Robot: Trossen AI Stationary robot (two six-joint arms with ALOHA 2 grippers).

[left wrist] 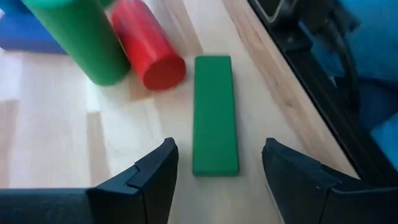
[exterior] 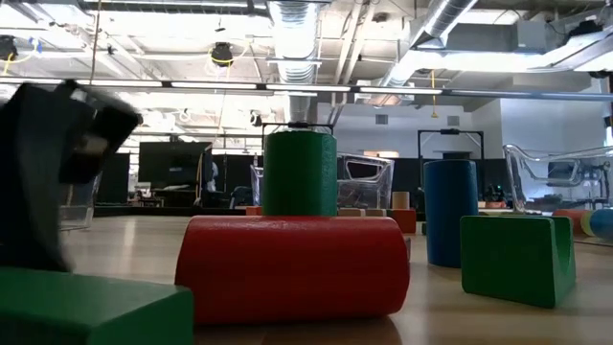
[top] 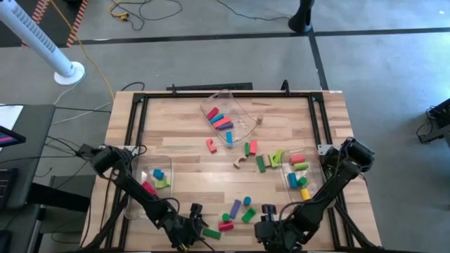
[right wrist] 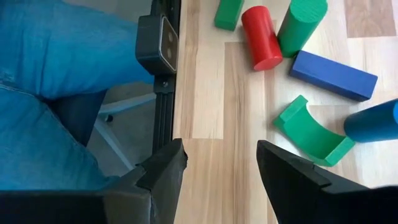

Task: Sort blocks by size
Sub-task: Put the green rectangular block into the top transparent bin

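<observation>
At the table's near edge lies a cluster of blocks: a flat green bar [left wrist: 215, 115], a red cylinder [left wrist: 149, 46], a green cylinder [left wrist: 84, 37], a blue bar [right wrist: 334, 74], a green arch [right wrist: 311, 130] and a blue cylinder [right wrist: 373, 121]. My left gripper [left wrist: 217, 168] is open just over the green bar [top: 211, 232], one finger on either side of its near end, not touching it. It shows as a dark mass [exterior: 48, 172] in the low view. My right gripper [right wrist: 221, 168] hangs open over bare wood, to the right of the cluster [top: 271, 223].
Three clear bins hold sorted blocks: far centre [top: 228, 116], left [top: 155, 179] and right [top: 299, 172]. Loose blocks lie mid-table, among them a red one [top: 211, 145] and a tan arch [top: 241, 162]. A black frame rail [right wrist: 163, 93] edges the table; a person's jeans [right wrist: 62, 93] show beyond it.
</observation>
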